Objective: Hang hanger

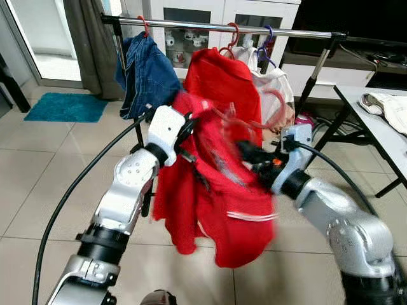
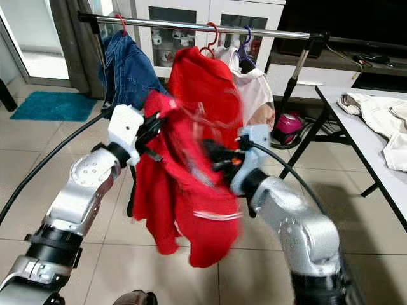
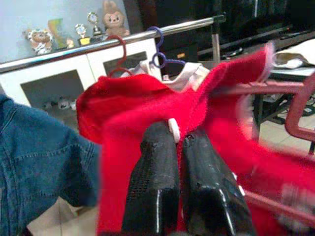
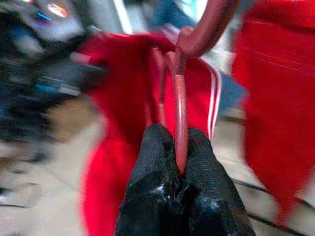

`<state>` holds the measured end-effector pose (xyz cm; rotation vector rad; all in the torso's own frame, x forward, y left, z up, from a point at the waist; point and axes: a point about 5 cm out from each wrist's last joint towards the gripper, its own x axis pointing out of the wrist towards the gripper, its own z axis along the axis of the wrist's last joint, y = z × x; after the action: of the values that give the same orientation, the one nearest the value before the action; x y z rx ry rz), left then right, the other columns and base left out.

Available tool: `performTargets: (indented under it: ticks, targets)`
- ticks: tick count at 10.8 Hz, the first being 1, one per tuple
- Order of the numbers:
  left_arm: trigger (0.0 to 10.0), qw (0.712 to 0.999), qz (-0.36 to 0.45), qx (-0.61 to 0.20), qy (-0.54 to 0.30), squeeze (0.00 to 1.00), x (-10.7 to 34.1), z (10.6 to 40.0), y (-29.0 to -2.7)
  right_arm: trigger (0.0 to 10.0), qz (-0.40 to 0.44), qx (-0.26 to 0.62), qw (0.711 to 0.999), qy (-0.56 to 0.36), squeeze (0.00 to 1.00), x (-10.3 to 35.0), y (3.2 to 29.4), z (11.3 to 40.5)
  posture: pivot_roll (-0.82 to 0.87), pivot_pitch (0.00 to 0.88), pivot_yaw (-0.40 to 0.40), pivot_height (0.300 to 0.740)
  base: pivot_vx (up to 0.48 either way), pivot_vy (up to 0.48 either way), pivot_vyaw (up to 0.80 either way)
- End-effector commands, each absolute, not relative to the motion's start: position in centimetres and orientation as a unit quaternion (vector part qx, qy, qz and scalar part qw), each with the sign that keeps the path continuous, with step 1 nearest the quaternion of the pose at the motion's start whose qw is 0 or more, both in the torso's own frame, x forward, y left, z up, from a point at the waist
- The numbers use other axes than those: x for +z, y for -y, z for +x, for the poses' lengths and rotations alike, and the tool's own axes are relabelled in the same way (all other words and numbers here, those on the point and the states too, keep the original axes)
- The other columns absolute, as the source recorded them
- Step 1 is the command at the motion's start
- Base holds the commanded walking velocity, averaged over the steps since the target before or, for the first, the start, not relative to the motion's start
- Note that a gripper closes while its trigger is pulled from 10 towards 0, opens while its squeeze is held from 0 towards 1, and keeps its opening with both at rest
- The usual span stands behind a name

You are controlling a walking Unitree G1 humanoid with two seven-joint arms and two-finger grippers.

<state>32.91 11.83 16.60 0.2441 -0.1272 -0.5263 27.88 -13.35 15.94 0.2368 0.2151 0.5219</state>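
In the left eye view, the red garment [image 1: 219,210] hung at frame centre between both grippers, below the clothes rail [image 1: 222,27]. In the left wrist view, the left gripper [image 3: 179,142] pinched the red cloth. In the right wrist view, the right gripper [image 4: 181,147] clamped the red hanger [image 4: 181,113].

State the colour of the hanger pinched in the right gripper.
Red: the hanger in the right gripper shows best in the right wrist view.
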Motion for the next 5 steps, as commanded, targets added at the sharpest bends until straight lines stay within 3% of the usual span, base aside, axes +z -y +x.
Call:
performTargets:
  ticks: [1,5]
  targets:
    - [0.0,0.955,0.114,-0.255,0.095,0.00,18.1,32.8,-12.0,10.0,0.111,0.214,0.965,-0.107,0.00,16.0,14.3,28.5,-0.07,0.000,-0.041,0.740,0.000,0.000,0.00]
    - [0.0,0.950,0.098,-0.268,0.125,0.00,19.2,32.7,-12.0,10.0,0.061,0.179,0.973,-0.130,0.00,15.3,14.6,28.9,-0.06,0.000,-0.042,0.740,0.000,0.000,0.00]
